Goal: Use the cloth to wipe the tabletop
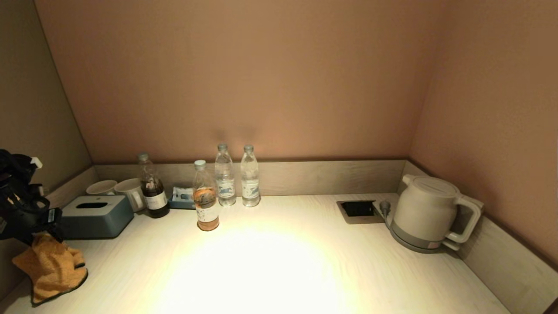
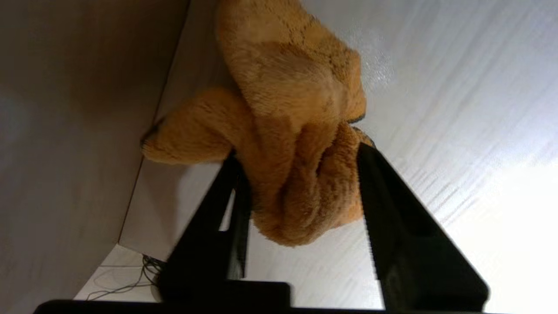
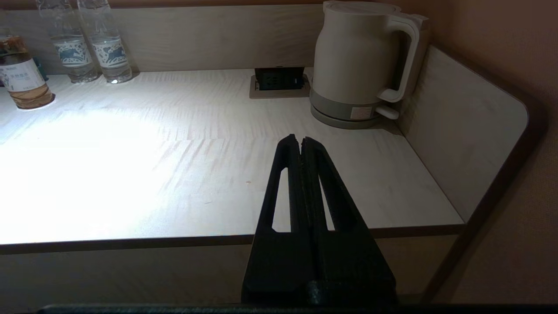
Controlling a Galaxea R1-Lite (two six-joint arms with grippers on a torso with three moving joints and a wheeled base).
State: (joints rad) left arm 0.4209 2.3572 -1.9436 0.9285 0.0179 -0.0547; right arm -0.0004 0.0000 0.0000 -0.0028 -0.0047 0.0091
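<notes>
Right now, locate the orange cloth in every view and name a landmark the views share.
Head view: orange cloth at lower left, hanging from the left gripper onto the tabletop.
Left wrist view: centre, bunched between the fingers.
Right wrist view: not in it.
Shared landmark: the pale tabletop.

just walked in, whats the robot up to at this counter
The left tool grips a bunched orange cloth at the tabletop's near-left corner, the cloth hanging down to the surface. The right tool is shut and empty, parked off the front edge. Bottles, a tissue box and a kettle line the back.
</notes>
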